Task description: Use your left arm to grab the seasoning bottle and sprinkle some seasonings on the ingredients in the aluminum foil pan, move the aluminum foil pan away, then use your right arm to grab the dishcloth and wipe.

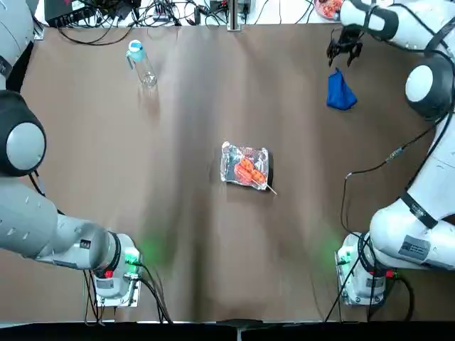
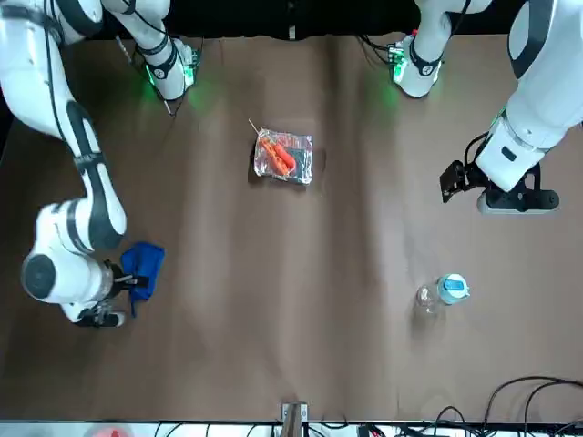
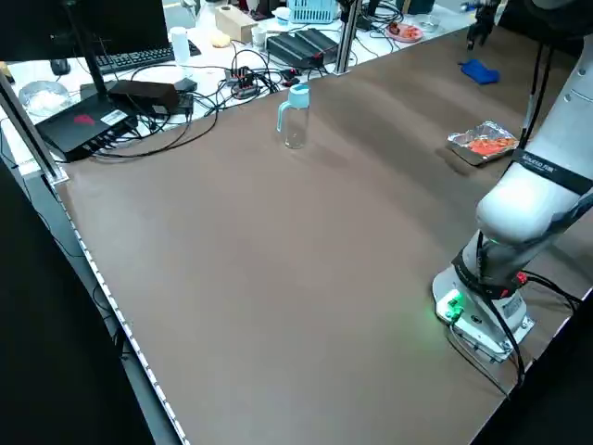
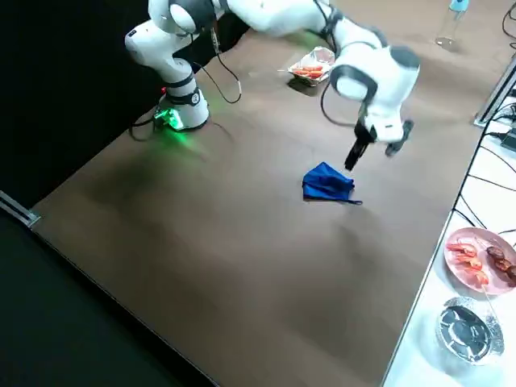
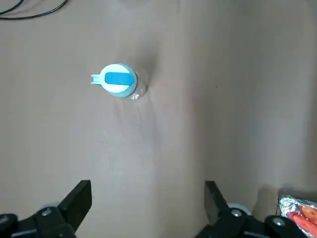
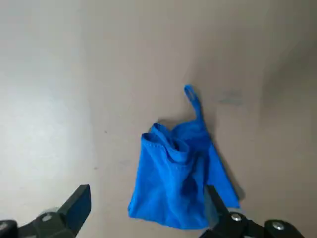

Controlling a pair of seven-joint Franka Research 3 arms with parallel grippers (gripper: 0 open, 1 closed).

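The seasoning bottle (image 1: 141,64) stands upright at the far left of the table, its light blue cap (image 5: 118,80) seen from straight above in the left wrist view. My left gripper (image 5: 147,201) hangs open high over the table, short of the bottle, and shows in the front view (image 2: 454,181). At the table's middle lies the aluminum foil pan (image 1: 229,165) with the red-orange ingredients (image 1: 247,170) and their skewer. The blue dishcloth (image 1: 340,92) lies bunched at the far right. My right gripper (image 1: 345,52) hovers open just beyond the dishcloth (image 6: 181,178), holding nothing.
Cables (image 1: 106,18) and equipment run along the far edge, with a black box (image 3: 93,125) beside them. A pink plate of food (image 4: 480,258) and a foil dish (image 4: 463,329) sit off the table past the dishcloth. The arm bases (image 1: 114,280) (image 1: 366,277) stand at the near edge.
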